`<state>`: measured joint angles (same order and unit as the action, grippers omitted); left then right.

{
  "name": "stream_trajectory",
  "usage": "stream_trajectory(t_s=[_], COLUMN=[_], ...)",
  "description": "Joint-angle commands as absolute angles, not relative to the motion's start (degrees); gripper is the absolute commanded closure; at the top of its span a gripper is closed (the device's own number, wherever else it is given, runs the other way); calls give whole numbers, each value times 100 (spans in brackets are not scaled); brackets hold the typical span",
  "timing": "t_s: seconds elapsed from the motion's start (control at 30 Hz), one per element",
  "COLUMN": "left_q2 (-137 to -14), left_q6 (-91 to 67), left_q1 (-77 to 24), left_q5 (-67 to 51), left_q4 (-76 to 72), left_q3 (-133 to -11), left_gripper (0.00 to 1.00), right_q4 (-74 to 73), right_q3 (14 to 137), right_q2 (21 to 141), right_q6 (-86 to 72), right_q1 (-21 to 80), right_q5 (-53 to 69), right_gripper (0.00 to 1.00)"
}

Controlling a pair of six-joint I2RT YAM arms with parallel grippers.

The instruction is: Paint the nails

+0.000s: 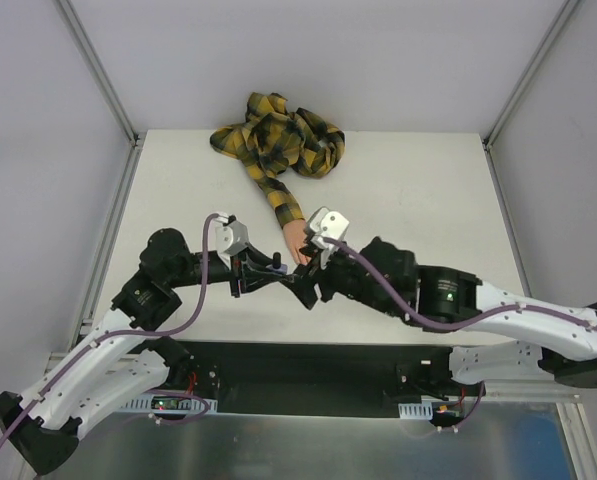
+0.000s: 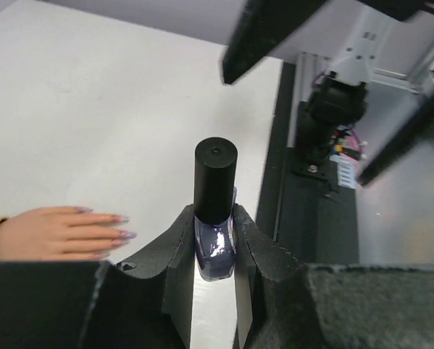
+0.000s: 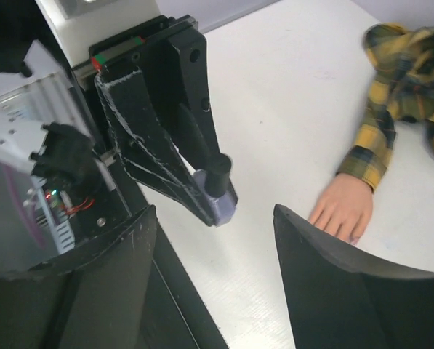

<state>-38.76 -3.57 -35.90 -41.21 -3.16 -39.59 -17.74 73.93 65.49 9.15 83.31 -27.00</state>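
Left gripper (image 2: 214, 227): fingers closed on small dark bottle (image 2: 215, 254), cap (image 2: 215, 171) on. Right gripper (image 3: 213, 218): spread wide, empty. Nails (image 2: 121, 227): tiny, rigid, on mannequin hand (image 2: 49, 234), mid-table toward near edge. Bottle likely light, slick glass; take cap by its sides

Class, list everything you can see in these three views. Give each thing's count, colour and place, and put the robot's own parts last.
mannequin hand: one, peach, lying on the table, fingers toward the robot
nails: at least three visible, pinkish-purple, on the fingertips
plaid sleeve: one, yellow and black, bunched at the table's far edge, running to the wrist
nail polish bottle: one, dark purple, black cap on, upright beside the fingertips
table: one, white
arms: two, white and black, bases at the near edge
left claw: one, black, shut on the nail polish bottle
right claw: one, black, open, facing the bottle
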Motion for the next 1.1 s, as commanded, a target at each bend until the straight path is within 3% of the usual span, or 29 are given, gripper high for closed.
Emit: stream_trajectory(t_s=[0.0,0.17,0.27,0.37,0.87,1.03,1.07], left_q2=[-3998,-4245,-4298,-4315,-4395,-4324,-4289], left_q6=[-667,-1555,-1652,-1696,-1802,-1697,-1627], left_q1=[-3568,-3586,-3595,-3604,-3639,-3639,-3639], left_q5=[-6120,-7189,-7347,-7409,-7550,-7261,-7208], left_q4=[-1229,-2249,-2355,-2417,-2470,-2391,-2304], left_q3=[-4193,-4017,-4008,-4008,-4034,-4017,-4034], left_gripper=[100,100,100,100,100,100,100], right_q4=[-1908,-1390,-1170,-1046,-633,-598,-589], right_q3=[7076,6934,6943,7013,7119,7058,7032], right_q2=[5925,5827,5923,6064,6336,6504,6504], right_q6=[1441,1512,1521,1468,1336,1204,1152], right_q1=[7551,6830,6724,6636,6557,6565,6565], right_q5=[624,2415,2978,3277,3436,3349,3270], right_gripper=[32,35,42,56,66,74,80])
